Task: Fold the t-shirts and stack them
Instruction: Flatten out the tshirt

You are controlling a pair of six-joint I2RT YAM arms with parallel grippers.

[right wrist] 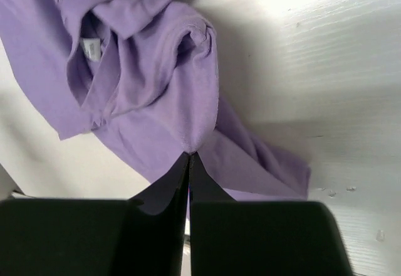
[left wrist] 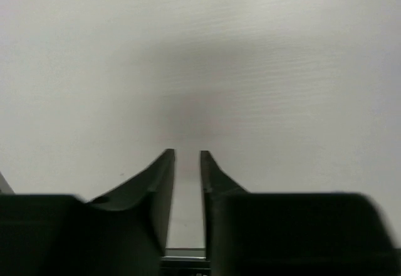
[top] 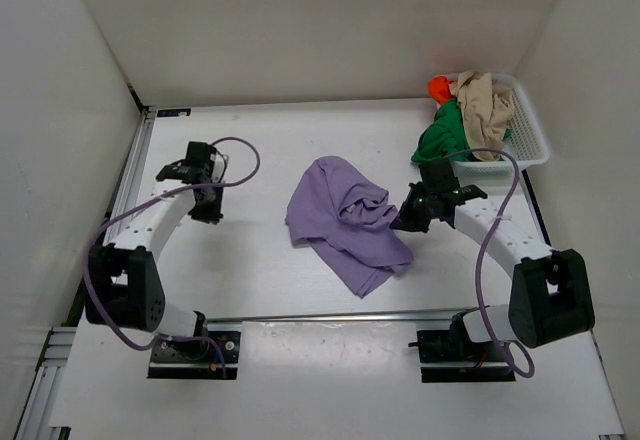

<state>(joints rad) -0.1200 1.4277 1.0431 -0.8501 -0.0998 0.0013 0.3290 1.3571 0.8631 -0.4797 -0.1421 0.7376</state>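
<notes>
Garment position: the lilac t-shirt (top: 345,222) lies crumpled and unfolded near the middle of the white table (top: 250,290), between the two arms. One part trails toward the near edge. The right wrist view shows the neck opening turned upward, with a white label (right wrist: 91,49) visible inside it.

Right gripper (top: 402,222): located at the right edge of the lilac t-shirt. In its own camera the fingertips (right wrist: 170,185) are pressed together with no gap. A fold of the purple cloth is pinched between them and drawn up into a small peak at the tips. Finding: closed on the lilac t-shirt.

Left gripper (top: 207,210): located over bare table on the left side, well apart from the lilac t-shirt. In its own camera the fingers (left wrist: 158,185) stand a narrow slot apart. Only the table surface shows between and beyond them. Finding: slightly parted, holding nothing.

Remaining garments: the white mesh basket (top: 530,145) sits in the far right corner of the table. The beige t-shirt (top: 487,105) is heaped on top inside it. The orange-red t-shirt (top: 438,87) shows at the basket's far left corner. The green t-shirt (top: 440,140) hangs over the basket's left rim toward the table, just beyond the right arm. None of the three is folded.
</notes>
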